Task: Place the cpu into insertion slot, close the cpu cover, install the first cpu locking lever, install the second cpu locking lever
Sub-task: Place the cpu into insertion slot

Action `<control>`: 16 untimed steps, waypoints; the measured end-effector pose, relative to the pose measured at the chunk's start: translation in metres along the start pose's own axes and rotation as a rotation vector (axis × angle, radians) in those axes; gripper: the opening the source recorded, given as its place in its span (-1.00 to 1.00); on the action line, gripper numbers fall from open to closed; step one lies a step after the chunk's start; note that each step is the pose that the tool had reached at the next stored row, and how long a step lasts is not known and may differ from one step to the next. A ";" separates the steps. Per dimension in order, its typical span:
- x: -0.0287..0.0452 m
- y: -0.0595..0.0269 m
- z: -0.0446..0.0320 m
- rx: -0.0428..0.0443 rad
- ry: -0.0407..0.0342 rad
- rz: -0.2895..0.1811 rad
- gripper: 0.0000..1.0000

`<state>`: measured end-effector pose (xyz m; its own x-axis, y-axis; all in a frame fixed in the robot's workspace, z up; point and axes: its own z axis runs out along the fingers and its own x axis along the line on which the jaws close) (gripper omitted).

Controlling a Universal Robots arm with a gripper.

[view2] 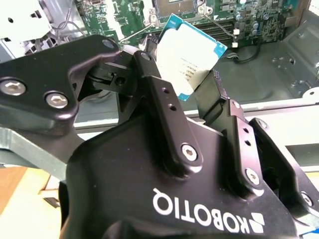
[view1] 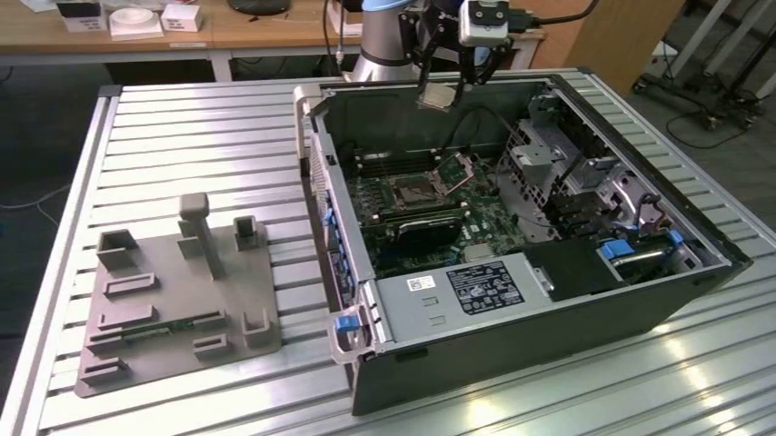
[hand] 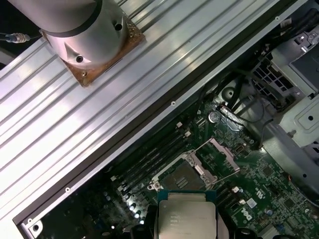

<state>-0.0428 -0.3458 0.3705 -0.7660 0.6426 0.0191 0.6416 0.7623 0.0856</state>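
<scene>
My gripper point(view1: 442, 89) hangs above the far end of the open computer case and is shut on the cpu point(view1: 437, 97). The cpu is a flat square chip with a silver top and a teal edge, and it sits tilted between the black fingers point(view2: 149, 74). In both wrist views the cpu point(view2: 189, 52) point(hand: 187, 216) is well above the green board. The insertion slot point(view1: 410, 193) point(hand: 182, 175) lies bare below it, a dark square with a silver rim. The cpu cover point(view1: 459, 170) point(hand: 222, 154) stands swung up beside the slot.
A grey box with a white label point(view1: 467, 291) fills the case's near end, and a metal drive cage point(view1: 558, 154) stands at the exterior view's right. A grey fixture plate point(view1: 182, 300) lies on the ribbed table point(view1: 182, 136). The arm's base point(hand: 84, 35) is behind the case.
</scene>
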 end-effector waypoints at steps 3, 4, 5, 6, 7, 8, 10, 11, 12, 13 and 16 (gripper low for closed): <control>0.0003 -0.0003 0.0001 -0.0003 -0.0007 0.009 0.08; 0.0003 -0.0003 0.0001 -0.0003 -0.0007 0.009 0.08; 0.0004 -0.0003 0.0001 -0.0004 -0.0008 0.010 0.08; 0.0004 -0.0003 0.0001 -0.0003 -0.0009 0.011 0.08; 0.0004 -0.0003 0.0001 -0.0003 -0.0009 0.011 0.08; 0.0004 -0.0003 0.0001 -0.0003 -0.0009 0.011 0.08; 0.0004 -0.0003 0.0001 -0.0003 -0.0010 0.011 0.08; 0.0004 -0.0003 0.0001 -0.0003 -0.0009 0.011 0.08; 0.0004 -0.0003 0.0001 -0.0003 -0.0010 0.011 0.08; 0.0004 -0.0003 0.0001 -0.0003 -0.0010 0.011 0.08; 0.0004 -0.0003 0.0001 -0.0003 -0.0010 0.011 0.08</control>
<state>-0.0432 -0.3458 0.3704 -0.7586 0.6513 0.0191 0.6502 0.7549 0.0857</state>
